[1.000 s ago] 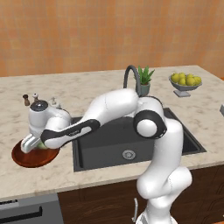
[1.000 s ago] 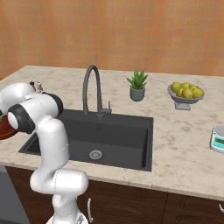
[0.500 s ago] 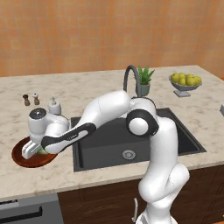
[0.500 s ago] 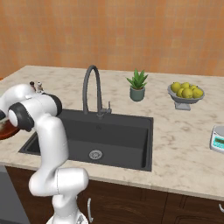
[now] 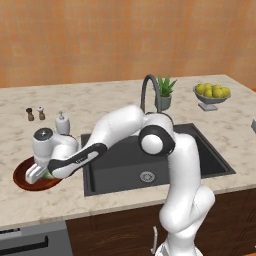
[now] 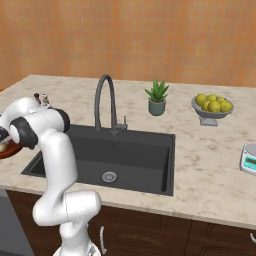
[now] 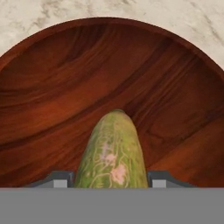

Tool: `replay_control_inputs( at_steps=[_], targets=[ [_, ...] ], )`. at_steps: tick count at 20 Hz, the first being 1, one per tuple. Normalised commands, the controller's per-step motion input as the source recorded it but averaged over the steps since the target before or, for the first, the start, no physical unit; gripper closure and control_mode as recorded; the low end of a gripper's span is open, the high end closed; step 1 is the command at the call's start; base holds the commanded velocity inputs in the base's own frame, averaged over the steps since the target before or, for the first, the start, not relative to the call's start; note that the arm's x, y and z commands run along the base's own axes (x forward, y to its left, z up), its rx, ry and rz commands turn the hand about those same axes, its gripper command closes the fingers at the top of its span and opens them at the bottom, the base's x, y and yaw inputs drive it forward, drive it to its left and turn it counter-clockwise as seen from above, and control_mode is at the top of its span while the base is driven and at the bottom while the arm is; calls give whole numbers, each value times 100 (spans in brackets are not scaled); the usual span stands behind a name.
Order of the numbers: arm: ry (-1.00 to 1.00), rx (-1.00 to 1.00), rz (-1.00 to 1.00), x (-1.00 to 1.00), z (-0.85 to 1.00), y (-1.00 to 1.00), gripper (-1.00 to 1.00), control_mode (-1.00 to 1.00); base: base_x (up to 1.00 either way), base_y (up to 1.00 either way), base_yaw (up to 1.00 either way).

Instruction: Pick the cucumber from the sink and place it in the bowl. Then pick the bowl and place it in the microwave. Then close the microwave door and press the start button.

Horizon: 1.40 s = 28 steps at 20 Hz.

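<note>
Hand view puts the cucumber (image 7: 114, 153) straight ahead of your claw (image 7: 109, 179), clamped between the two fingertips (image 7: 59, 178) with its free end pointing at the floor of the bowl (image 7: 52, 87), which spreads all around it. The jaws stand partly apart, closed on the cucumber's width. Watch the release: if you let go while the claw is tilted, the cucumber could roll toward the rim, and if you press lower you may tip or shove the bowl across the counter (image 5: 100, 105). In the left base view your arm (image 5: 120, 130) stretches far out and low from its base, wrist bent down over the bowl, away from the sink (image 5: 125, 165) behind the claw.
</note>
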Motion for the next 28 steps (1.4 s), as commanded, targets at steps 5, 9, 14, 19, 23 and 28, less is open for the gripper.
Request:
replay_control_inputs(
  at_steps=[5,9,14,19,23,28],
  targets=[
    [0,0,0,2,-9,-2,-100,-100,0,0,0],
    [-1,1,0,-1,2,-13,-100,-100,0,0,0],
    [-11,2,0,-12,20,-14,-100,-100,0,0,0],
    [-8,6,0,-10,27,-21,-100,-100,0,0,0],
    [-7,7,0,-8,37,-27,-100,-100,0,0,0],
    [-3,10,0,-9,35,-25,-100,-100,0,0,0]
  ],
)
